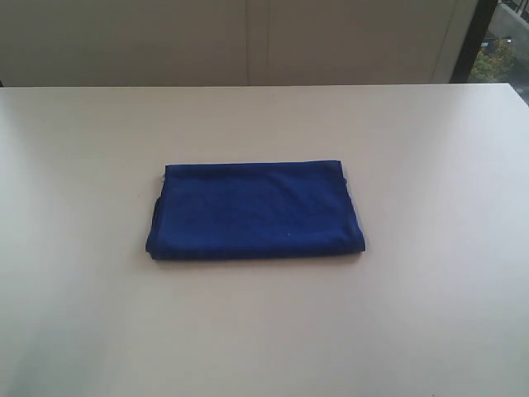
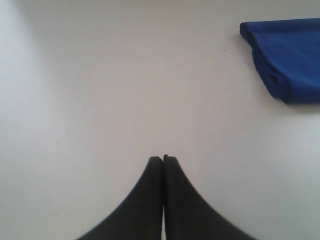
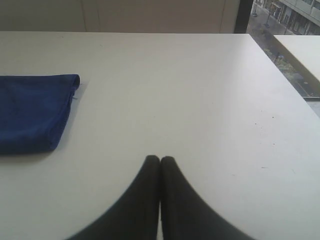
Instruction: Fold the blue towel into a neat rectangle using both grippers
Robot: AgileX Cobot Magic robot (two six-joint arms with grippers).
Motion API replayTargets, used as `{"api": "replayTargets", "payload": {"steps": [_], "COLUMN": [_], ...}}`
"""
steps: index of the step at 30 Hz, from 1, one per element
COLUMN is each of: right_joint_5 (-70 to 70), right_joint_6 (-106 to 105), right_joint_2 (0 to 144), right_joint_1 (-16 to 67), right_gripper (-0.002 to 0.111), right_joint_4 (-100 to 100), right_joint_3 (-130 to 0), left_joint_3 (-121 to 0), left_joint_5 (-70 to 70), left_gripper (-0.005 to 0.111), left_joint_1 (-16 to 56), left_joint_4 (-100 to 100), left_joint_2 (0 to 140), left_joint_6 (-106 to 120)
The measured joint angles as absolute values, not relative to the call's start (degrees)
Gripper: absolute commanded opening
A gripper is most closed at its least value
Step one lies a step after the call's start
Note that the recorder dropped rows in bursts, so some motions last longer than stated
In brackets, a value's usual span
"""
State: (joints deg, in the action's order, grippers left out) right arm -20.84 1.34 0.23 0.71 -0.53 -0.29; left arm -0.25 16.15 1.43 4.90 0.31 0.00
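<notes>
The blue towel (image 1: 256,211) lies flat at the middle of the white table (image 1: 430,314), already doubled into a compact rectangle with its long sides running left to right; its near edge looks straight, its left end shows rounded folds stacked one on another, and its right end shows thin layered edges that sit slightly out of line. The left gripper (image 2: 163,159) is off to the left of the cloth and well apart from it, its two black tips pressed together with nothing between them. The right gripper (image 3: 160,159) is likewise clear of the towel on the right side, tips closed against each other and empty; neither arm appears in the exterior view. By the look of it the folding is done or nearly so; at most the right end may want squaring. The cloth should be light, soft and limp; it will sag and slide apart if lifted by one point, and the layers may shear over the smooth tabletop. Any further hold is best taken at two corners of one short end together, pinching through all the layers, one gripper to each corner; nothing here is fragile, though a thin pinch may catch only the top layer.
</notes>
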Motion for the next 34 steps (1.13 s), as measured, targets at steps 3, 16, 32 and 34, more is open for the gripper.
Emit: {"api": "replayTargets", "payload": {"steps": [3,16,32,34], "right_joint_5": [-20.8,-20.8,-20.8,-20.8], "right_joint_6": [1.3,1.3,2.2,2.2], "right_joint_2": [0.2,0.2,0.2,0.2], "right_joint_1": [0.7,0.7,0.7,0.7], "right_gripper": [0.000,0.000,0.000,0.000], "right_joint_4": [-0.5,-0.5,-0.5,-0.5], "right_joint_3": [-0.3,-0.3,-0.3,-0.3], "left_joint_3": [-0.3,-0.3,-0.3,-0.3], "left_joint_5": [16.1,16.1,16.1,16.1], "left_gripper": [0.000,0.000,0.000,0.000], "left_joint_1": [1.4,1.4,1.4,1.4], "left_joint_4": [4.9,4.9,4.9,4.9], "left_joint_2": [0.3,0.3,0.3,0.3], "left_joint_6": [0.0,0.0,0.0,0.0]}}
